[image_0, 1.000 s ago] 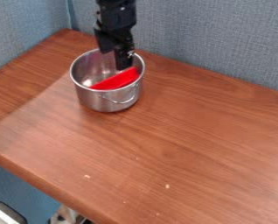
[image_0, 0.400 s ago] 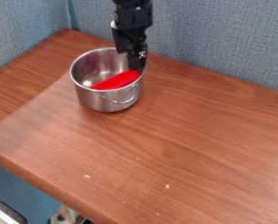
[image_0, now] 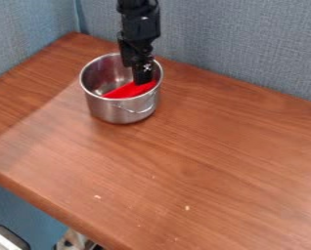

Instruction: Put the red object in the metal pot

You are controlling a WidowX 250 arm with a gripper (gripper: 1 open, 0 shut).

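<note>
The metal pot [image_0: 109,105] stands at the back left of the wooden table, shiny and round, with a small handle facing front. Inside it lies the red object [image_0: 129,89], slanted against the pot's right inner wall. My gripper [image_0: 139,62] hangs black from above over the pot's far rim, down to the red object's upper end. Its fingers stand apart, and they touch the red object.
The wooden table [image_0: 185,156] stretches toward the front and right. A grey-blue wall [image_0: 249,39] rises directly behind the pot. The table's left and front edges drop off to the floor.
The gripper shifted slightly to the right at the pot, then came back left over its far rim. The red object stays lying in the pot.
</note>
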